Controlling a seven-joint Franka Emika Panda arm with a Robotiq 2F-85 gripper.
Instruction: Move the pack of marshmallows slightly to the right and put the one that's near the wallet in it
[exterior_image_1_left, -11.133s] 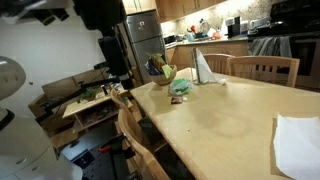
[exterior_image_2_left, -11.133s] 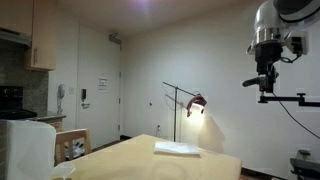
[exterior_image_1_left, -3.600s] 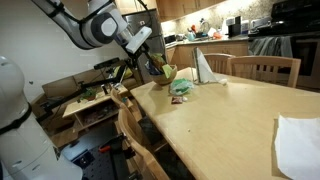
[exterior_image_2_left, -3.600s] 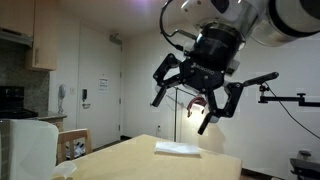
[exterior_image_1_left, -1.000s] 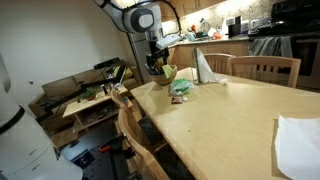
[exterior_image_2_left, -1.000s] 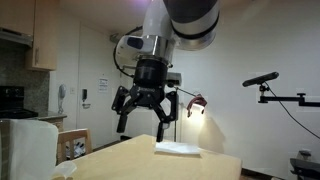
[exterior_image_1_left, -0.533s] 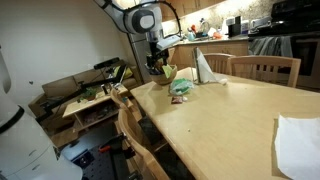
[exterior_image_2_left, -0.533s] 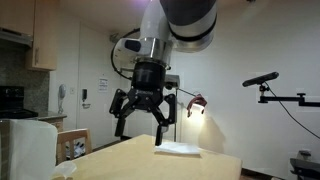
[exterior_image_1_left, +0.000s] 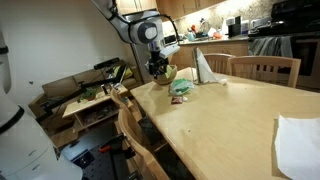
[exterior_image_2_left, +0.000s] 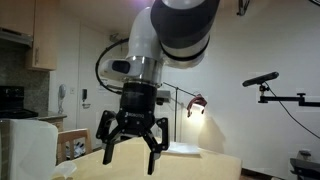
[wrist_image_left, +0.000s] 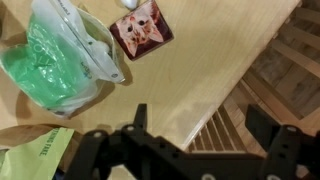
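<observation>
Below, the pack of marshmallows (wrist_image_left: 50, 65) lies clear of the spread tool (wrist_image_left: 200, 118).

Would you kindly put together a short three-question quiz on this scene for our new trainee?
1. True or false: the gripper is shut on the pack of marshmallows.
2. In the wrist view, what lies beside the pack? A) the wallet B) a mug C) a spoon
3. Fill in: the loose marshmallow lies ___ the pack.
Key: 1 false; 2 A; 3 outside.
</observation>
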